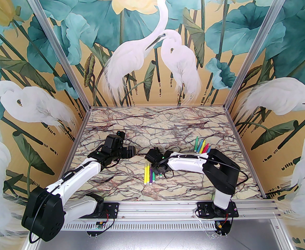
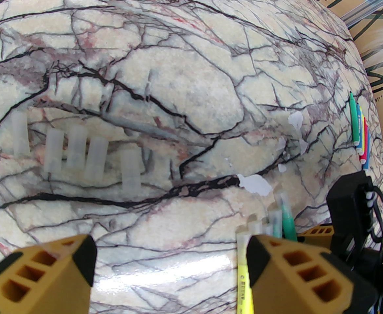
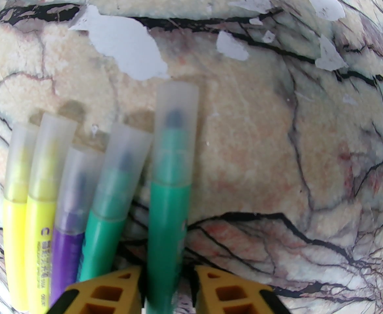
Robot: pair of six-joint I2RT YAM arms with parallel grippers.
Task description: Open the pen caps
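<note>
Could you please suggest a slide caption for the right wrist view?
Right gripper grips a green pen, cap still on, beside four capped pens lying on the marble table.

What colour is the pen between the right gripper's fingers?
Green. The pen, pale cap still on, shows best in the right wrist view.

Marble-veined worktop point(image 1: 168, 124) under bright, even light, boxed in by three walls point(image 1: 131, 22) painted with white egrets and teal lotus leaves, aluminium posts point(image 1: 54, 43) at the back corners
</note>
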